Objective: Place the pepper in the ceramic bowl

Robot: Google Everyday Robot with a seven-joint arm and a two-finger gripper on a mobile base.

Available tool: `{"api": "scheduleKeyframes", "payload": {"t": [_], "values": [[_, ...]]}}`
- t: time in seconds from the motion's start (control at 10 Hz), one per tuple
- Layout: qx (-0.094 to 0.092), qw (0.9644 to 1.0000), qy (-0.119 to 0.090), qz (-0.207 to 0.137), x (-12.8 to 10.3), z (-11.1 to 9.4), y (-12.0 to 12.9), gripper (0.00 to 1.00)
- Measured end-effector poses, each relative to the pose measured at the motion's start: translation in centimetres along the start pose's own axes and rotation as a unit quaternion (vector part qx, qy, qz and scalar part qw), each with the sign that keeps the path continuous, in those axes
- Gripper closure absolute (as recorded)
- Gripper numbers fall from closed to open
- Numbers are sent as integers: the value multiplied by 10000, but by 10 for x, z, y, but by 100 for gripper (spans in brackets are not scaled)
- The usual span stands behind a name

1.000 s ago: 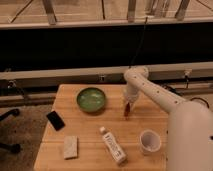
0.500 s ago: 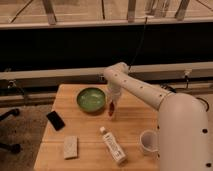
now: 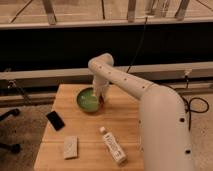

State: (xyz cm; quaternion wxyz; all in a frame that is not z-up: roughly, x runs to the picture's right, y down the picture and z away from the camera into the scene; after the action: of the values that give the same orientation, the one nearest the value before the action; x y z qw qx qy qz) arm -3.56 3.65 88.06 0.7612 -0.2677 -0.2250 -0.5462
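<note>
Pepper (image 3: 102, 99): a small dark red sliver showed at the tip of the gripper, above the right rim of the bowl; only part of it was visible.
Ceramic bowl (image 3: 86, 102): round, green glazed, with a darker rim; it sat on the counter toward the far edge, left of the middle, and its right side was partly covered by the arm's end.
Gripper (image 3: 101, 96): pointed down over the right part of the bowl, near the far edge of the counter; the jaws appeared to be pinching the pepper, though the fingers themselves could not be made out apart.
Arm (image 3: 127, 82): white, it reached from the robot's body at the right edge of the counter, rose to a bend above the far edge, then dropped toward the bowl.
Counter (image 3: 85, 130): light wooden butcher-block top.
Black phone (image 3: 55, 120): lay flat near the left edge, nearer than the bowl and well apart from it.
Sponge (image 3: 70, 147): pale rectangular block near the near left corner.
White bottle (image 3: 112, 145): lay on its side near the near edge, cap end pointing toward the bowl, just beside the robot's body.
</note>
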Motion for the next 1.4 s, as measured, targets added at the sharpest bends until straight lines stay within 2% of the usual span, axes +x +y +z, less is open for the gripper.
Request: {"api": "scheduleKeyframes", "payload": {"t": [0.1,0.3,0.6,0.9,1.0,1.3,1.4], "values": [[-8,10000,37,-34,3,0,-6,98],[70,9998,154,-107,4,7,-16,81],[389,9989,266,-30,5,22,-23,48],[783,9957,467,163,10,24,-22,21],[817,9954,478,153,9,23,-23,20],[591,9977,320,78,-9,26,-18,20],[629,9974,336,101,-10,27,-16,20]]}}
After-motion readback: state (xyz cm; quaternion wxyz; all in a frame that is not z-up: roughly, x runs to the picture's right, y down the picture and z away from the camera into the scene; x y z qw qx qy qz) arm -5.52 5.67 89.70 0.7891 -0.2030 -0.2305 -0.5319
